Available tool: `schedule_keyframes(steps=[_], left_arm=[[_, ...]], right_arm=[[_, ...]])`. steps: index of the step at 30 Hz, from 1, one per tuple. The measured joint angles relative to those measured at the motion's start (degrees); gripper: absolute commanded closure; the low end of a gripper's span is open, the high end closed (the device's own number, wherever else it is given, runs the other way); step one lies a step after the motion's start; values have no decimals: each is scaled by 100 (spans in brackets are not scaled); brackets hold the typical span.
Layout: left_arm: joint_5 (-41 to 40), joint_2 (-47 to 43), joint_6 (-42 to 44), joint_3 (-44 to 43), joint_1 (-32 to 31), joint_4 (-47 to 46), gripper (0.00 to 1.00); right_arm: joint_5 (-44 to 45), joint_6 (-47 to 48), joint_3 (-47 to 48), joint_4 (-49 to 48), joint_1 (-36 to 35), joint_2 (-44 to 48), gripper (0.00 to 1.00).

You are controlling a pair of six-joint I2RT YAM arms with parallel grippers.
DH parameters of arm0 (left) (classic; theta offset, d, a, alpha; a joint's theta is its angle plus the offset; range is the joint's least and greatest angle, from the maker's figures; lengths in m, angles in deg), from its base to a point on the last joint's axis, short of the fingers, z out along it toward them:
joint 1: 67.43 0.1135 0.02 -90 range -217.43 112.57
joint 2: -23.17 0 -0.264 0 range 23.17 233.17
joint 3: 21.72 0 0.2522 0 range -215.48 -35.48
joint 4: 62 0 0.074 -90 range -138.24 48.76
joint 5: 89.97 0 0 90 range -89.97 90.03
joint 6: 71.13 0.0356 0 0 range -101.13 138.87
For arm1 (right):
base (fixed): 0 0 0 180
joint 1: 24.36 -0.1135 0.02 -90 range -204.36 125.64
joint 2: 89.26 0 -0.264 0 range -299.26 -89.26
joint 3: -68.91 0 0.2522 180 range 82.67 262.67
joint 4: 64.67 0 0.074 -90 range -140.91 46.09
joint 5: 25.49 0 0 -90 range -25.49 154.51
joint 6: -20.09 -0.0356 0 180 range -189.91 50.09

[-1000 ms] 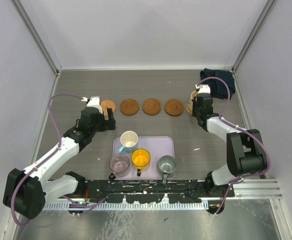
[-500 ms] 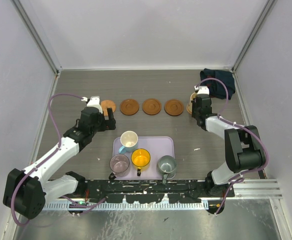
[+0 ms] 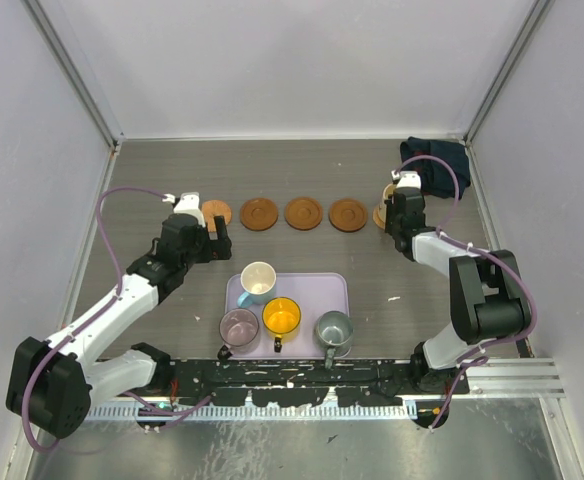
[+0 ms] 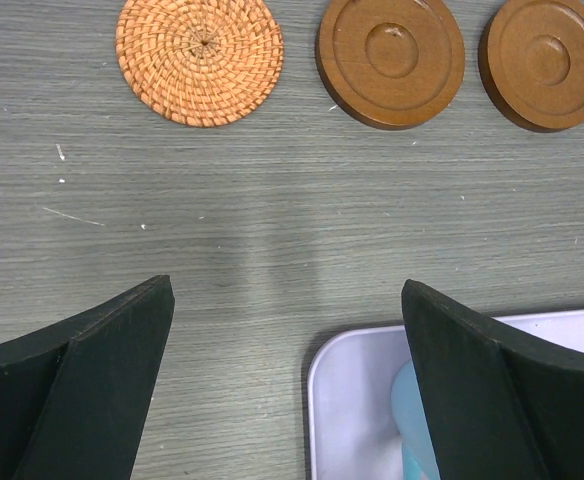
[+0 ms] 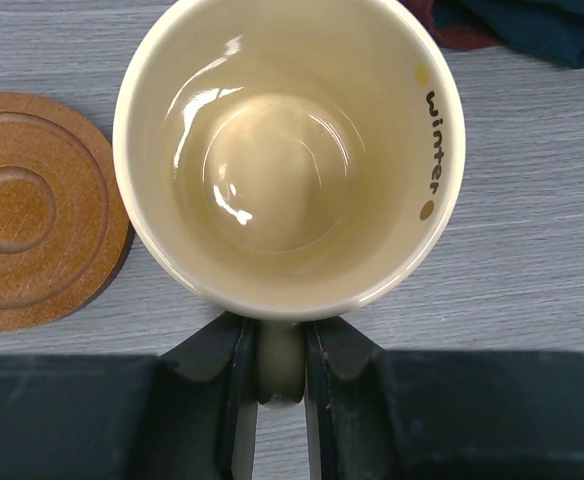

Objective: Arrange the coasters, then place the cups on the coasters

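Drawn in slightly at the right elbow over the last second, with the wrist nudged a touch farther from the bases and the cream cup (image 3: 380, 214) carried along. No change in the left arm, the row of coasters or the tray.

Clenched on the cup's handle: right fingers (image 5: 324, 385), one on each side, keeping the cup upright and mouth-up off the front of the grip. Held at the right end of the row, its rim overlapping the edge of the nearest wooden coaster (image 5: 32, 210) in the wrist view, most likely to line up a set-down. Impossible to tell whether resting on the desk (image 5: 532, 200), lifted off it, or sitting over a further coaster hidden beneath.

Laid in one straight, evenly spaced line across the desk: woven coaster (image 3: 215, 213) at the left, then three wooden coasters (image 3: 303, 213), presumably to leave room for a cup on each.

Spread fully wide and gripping nothing: left fingers (image 4: 92, 380), hovering over bare desk between the woven coaster and a corner of the lavender tray (image 4: 352, 400). Probably parked clear of the row, yet within reach of the white-and-blue cup (image 3: 258, 281).

Waiting on or at the near edge of the tray: that cup, the orange-yellow cup (image 3: 282, 316), the purple-grey cup (image 3: 239, 325) and the grey-green cup (image 3: 334, 328), none yet on a coaster.
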Motion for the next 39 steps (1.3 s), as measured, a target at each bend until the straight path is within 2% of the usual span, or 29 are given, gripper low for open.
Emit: schedule_keyframes(steps=[39], left_arm=[[39,76,-15,0,0,-42,2]], right_arm=[[-125,-68,-68,-184,31,-42,99]])
